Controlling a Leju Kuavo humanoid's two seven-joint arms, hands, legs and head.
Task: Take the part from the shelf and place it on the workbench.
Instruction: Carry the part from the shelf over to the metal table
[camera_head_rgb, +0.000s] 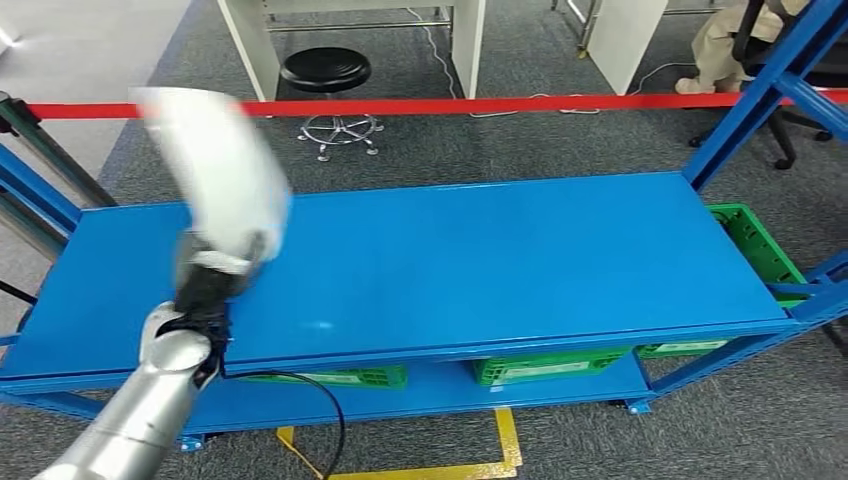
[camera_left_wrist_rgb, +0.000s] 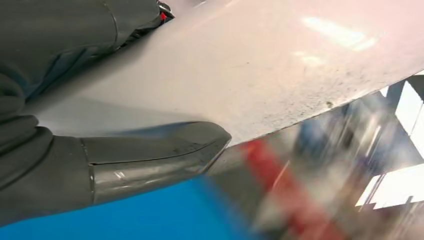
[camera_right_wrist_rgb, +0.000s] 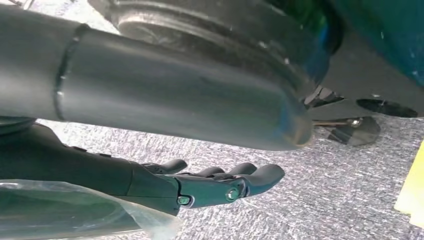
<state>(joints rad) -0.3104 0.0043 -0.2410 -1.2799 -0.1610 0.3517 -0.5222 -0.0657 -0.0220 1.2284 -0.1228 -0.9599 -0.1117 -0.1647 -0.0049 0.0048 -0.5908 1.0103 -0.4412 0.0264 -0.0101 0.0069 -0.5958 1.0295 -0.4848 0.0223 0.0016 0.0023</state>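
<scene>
The part is a flat white curved panel, blurred in the head view, raised above the left end of the blue shelf top. My left hand grips its lower end from below. In the left wrist view the white part lies across my left hand, with the thick grey thumb pressed under it. My right hand hangs low over grey carpet, fingers stretched out and holding nothing.
The blue shelf has green bins on its lower level and one at its right end. A red barrier tape runs behind it, with a black stool and white desks beyond. Yellow floor marking lies in front.
</scene>
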